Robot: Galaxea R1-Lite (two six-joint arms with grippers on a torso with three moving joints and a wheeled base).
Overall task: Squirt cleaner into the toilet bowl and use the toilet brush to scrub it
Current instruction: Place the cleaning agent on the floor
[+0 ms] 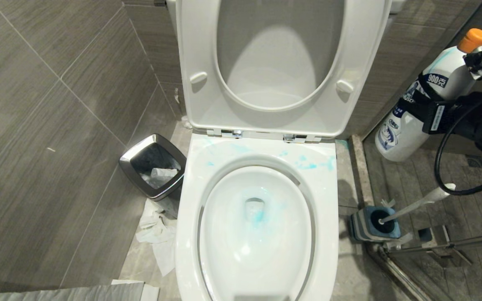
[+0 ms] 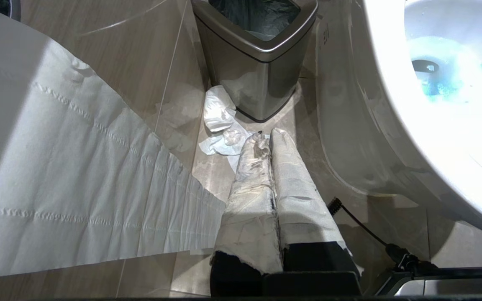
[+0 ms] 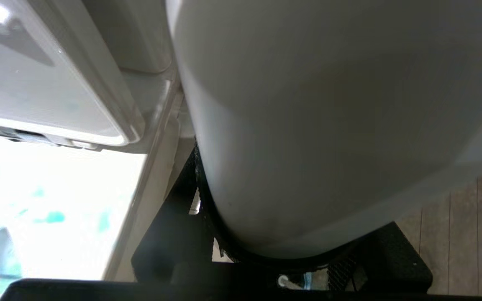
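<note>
Right gripper (image 1: 427,106) clamped on white bottle (image 1: 416,104) at upper right, blue cleaner (image 1: 257,215) tinting toilet bowl (image 1: 191,217) centre, brush (image 1: 408,209) in holder (image 1: 364,228) lower right, left gripper (image 2: 266,142) together.

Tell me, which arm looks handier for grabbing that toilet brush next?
Probably the right. Its gripper holds the cleaner bottle just above the toilet brush. The left gripper sits shut, to the left of the toilet bowl.

toilet bowl (image 1: 191,234): glossy ceramic | bin (image 1: 129,160): brushed metal (shiny rim) | floor tissue (image 1: 157,234): crumpled paper
</note>
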